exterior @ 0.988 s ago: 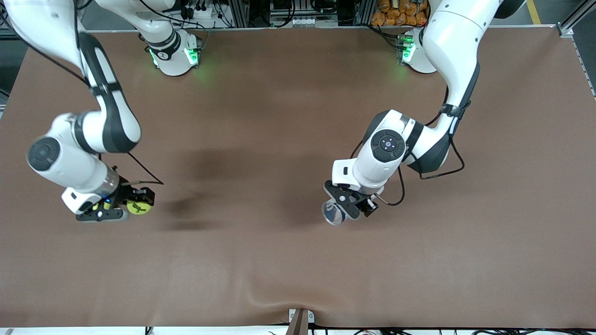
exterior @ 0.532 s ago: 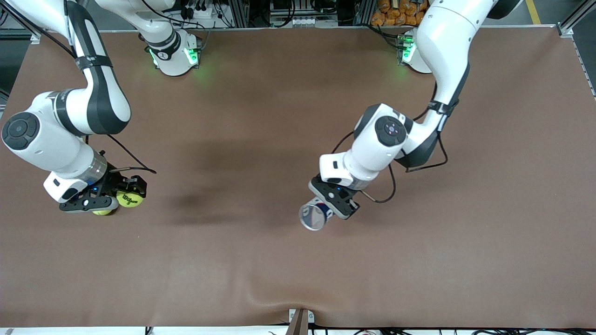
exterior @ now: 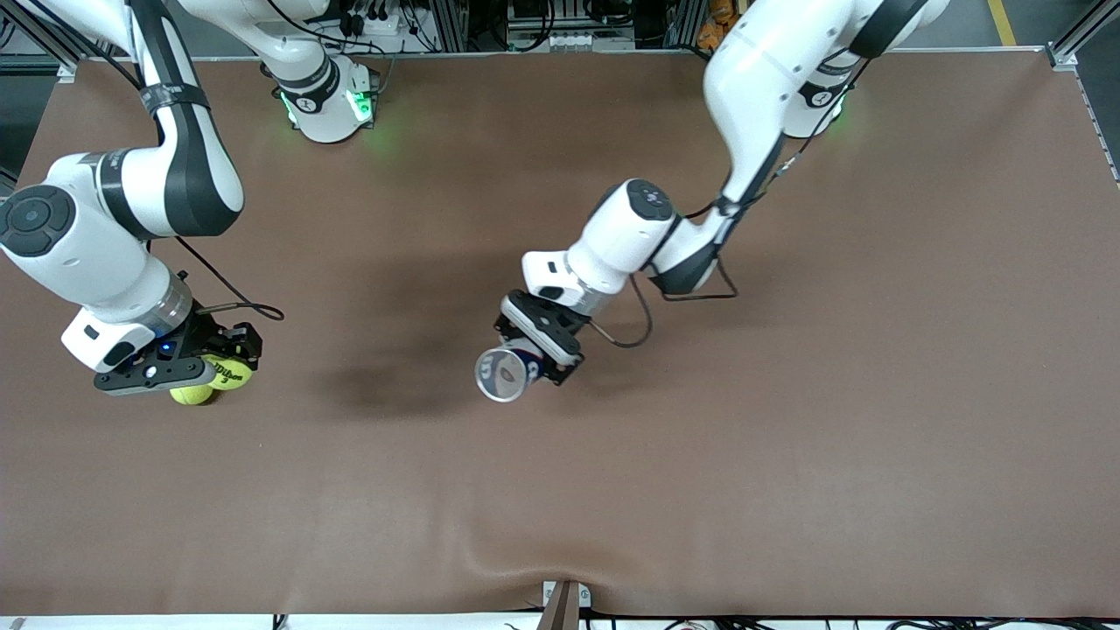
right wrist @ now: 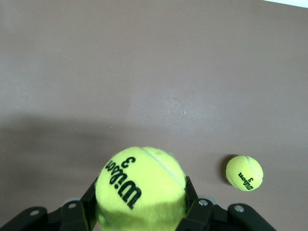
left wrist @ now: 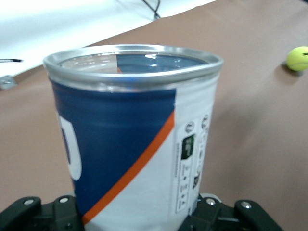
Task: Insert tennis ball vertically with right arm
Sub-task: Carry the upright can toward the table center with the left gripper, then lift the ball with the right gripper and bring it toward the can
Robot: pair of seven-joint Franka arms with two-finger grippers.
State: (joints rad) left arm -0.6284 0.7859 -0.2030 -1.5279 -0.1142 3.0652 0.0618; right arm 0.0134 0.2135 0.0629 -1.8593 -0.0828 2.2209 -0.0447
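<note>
My right gripper (exterior: 220,371) is shut on a yellow-green Wilson tennis ball (exterior: 231,374), held above the table near the right arm's end. In the right wrist view the ball (right wrist: 140,187) fills the space between the black fingers (right wrist: 192,204). A second tennis ball (exterior: 193,395) lies on the table just below it, also seen in the right wrist view (right wrist: 244,173). My left gripper (exterior: 530,359) is shut on a blue, white and orange can (exterior: 502,374), held in the air over the table's middle. Its metal-rimmed open mouth (left wrist: 132,60) faces away from the gripper.
The brown mat (exterior: 787,437) covers the whole table and has a raised wrinkle (exterior: 525,556) near the front edge. A small bracket (exterior: 564,599) sits at that edge. A tennis ball (left wrist: 298,58) shows far off in the left wrist view.
The left arm has carried the can from nearer its own side toward the table's middle. The right gripper has risen with the ball.
</note>
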